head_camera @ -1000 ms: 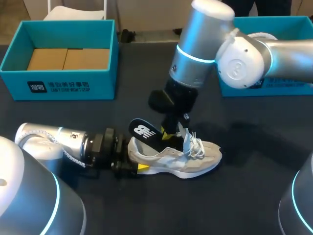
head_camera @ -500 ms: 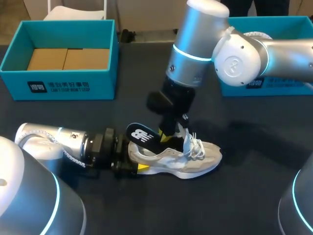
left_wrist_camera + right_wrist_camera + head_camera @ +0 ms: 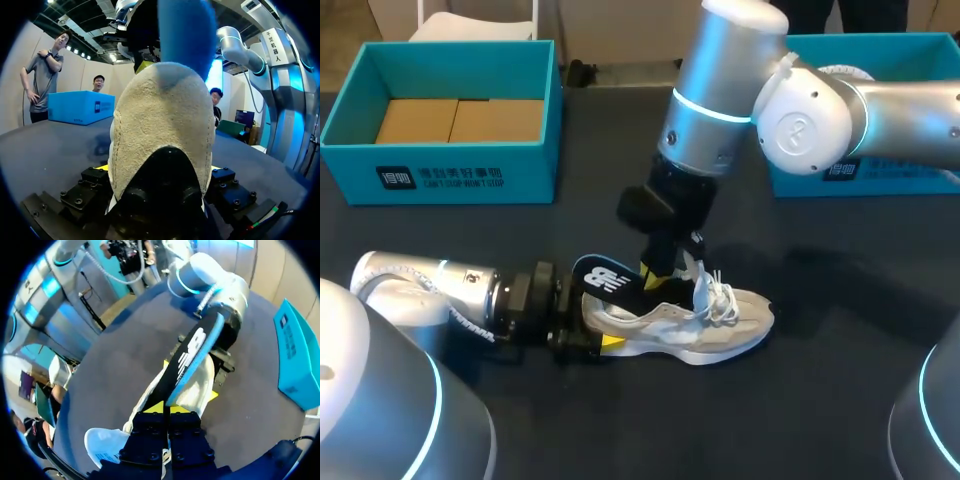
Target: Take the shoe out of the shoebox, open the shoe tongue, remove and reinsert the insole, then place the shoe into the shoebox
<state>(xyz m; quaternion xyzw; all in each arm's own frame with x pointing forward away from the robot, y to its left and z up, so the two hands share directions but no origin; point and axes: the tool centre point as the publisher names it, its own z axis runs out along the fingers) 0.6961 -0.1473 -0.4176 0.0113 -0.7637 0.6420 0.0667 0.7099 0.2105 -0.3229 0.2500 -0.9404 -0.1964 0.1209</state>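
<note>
The shoe (image 3: 692, 325) lies on the surface (image 3: 820, 400) with its long axis left to right and its toe to the right. The left gripper (image 3: 595, 336) clamps its heel from the left. Just above the opening, the right gripper (image 3: 660, 278) pinches the insole (image 3: 608, 280), whose free end slants up and left. Seating it likely means pushing toeward, rightward.

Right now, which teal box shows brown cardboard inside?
The left teal box; the right teal box's floor is hidden behind my right arm.
</note>
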